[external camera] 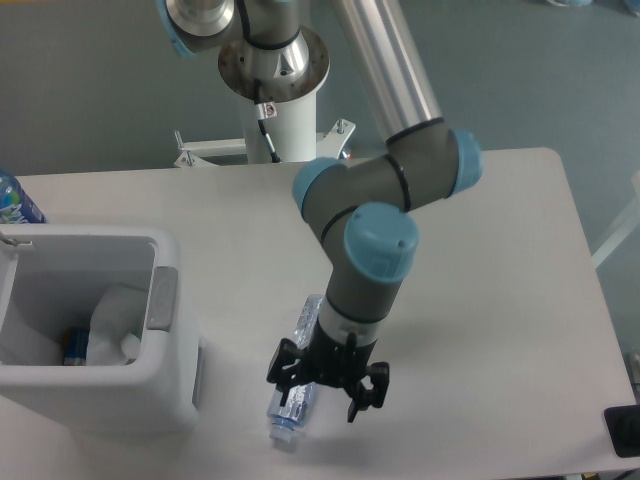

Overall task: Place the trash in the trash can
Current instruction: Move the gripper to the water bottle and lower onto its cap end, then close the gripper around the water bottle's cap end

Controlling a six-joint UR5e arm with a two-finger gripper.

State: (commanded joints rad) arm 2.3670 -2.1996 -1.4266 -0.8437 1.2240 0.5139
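Well above the crushed clear bottle point(296, 385) on the near table point(500, 260), the gripper point(325, 385) stood with jaws spread and nothing yet pinched. Closing on its thin, crinkly plastic seemed the next need, then carrying it left to the smooth white bin point(95, 400), where pale trash point(115, 320) lay.

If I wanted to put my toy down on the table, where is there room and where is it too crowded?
The whole right side of the table, from the gripper out to the right edge, is bare. So is most of the strip along the back edge behind the trash can. It is crowded at the front left, where the gripper is well above the crushed bottle beside the can.
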